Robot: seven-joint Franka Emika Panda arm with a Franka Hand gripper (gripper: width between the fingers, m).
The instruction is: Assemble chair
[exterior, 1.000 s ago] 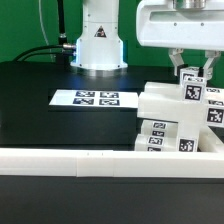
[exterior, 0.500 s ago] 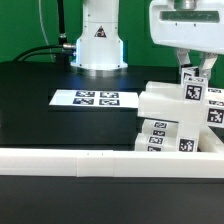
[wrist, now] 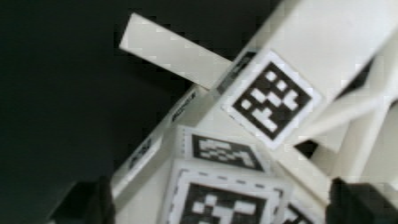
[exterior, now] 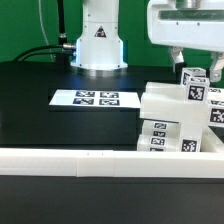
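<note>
At the top of the stacked white pieces, my fingers [exterior: 196,66] stand spread to either side of the uppermost tagged block [exterior: 194,86], gripping nothing as far as I can judge. That block caps the chair [exterior: 172,122], whose chunky tagged parts sit joined at about four o'clock on the black tabletop [exterior: 40,110], just behind the long white rail [exterior: 70,160]. The marker board [exterior: 93,98] lies flat near the centre. I judge the build well along; what remains I cannot tell from here.
</note>
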